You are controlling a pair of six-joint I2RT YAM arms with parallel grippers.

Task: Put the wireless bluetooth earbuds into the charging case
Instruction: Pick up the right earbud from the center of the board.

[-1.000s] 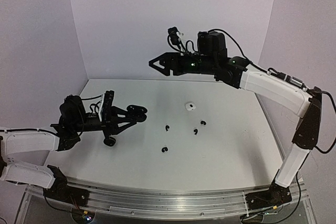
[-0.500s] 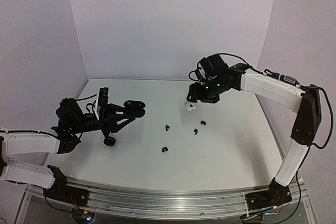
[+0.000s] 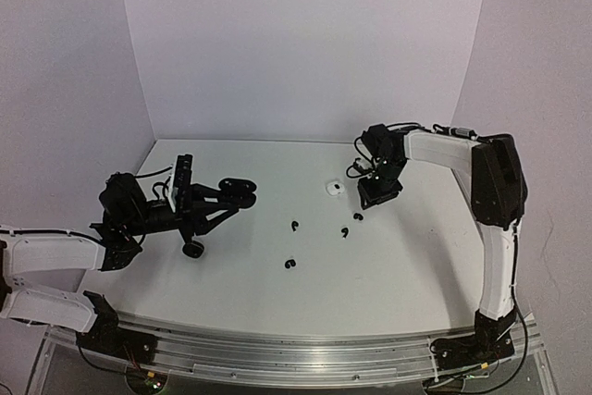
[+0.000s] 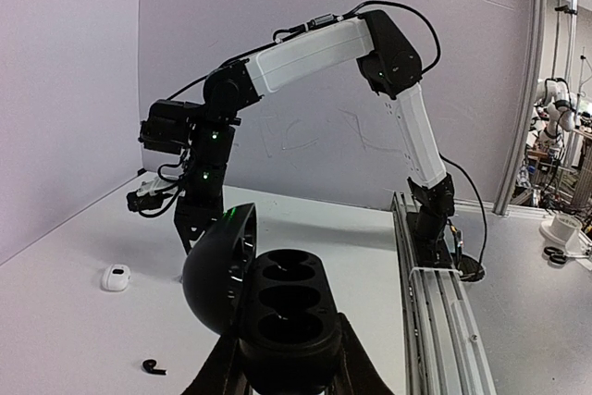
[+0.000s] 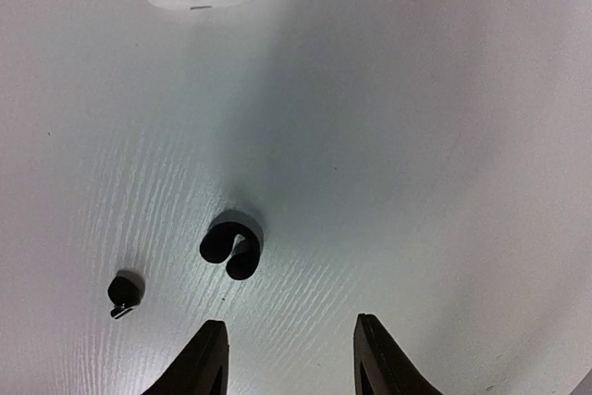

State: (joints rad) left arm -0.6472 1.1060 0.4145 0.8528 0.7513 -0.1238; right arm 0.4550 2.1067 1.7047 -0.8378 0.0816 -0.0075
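R arm has come down fast. 1 s ago it was high over the rear of the worktop (image 3: 231,293); now it's low, just beside the white case (image 3: 335,189) and over the nearest black bud (image 5: 231,245). In the wrist view the right pincer (image 5: 289,326) is partly open w/ nothing between its fingers. The bud lies flat on the worktop, just ahead of the tips and a bit off to the side of one finger, so it isn't straddled yet.

L side has barely changed. The left pincer (image 3: 231,196) is still clamped on the black charging case (image 4: 277,302), held clear of the worktop w/ lid open and wells empty. The other black buds (image 3: 294,226) are loose mid-worktop, apart from each other. Can't make out any white buds.

Meaning, probably: the approach is done and the pick is about to start. The R arm likely needs a small sideways nudge to centre the bud before closing. No bud is in the case yet, so the task is at an early stage.
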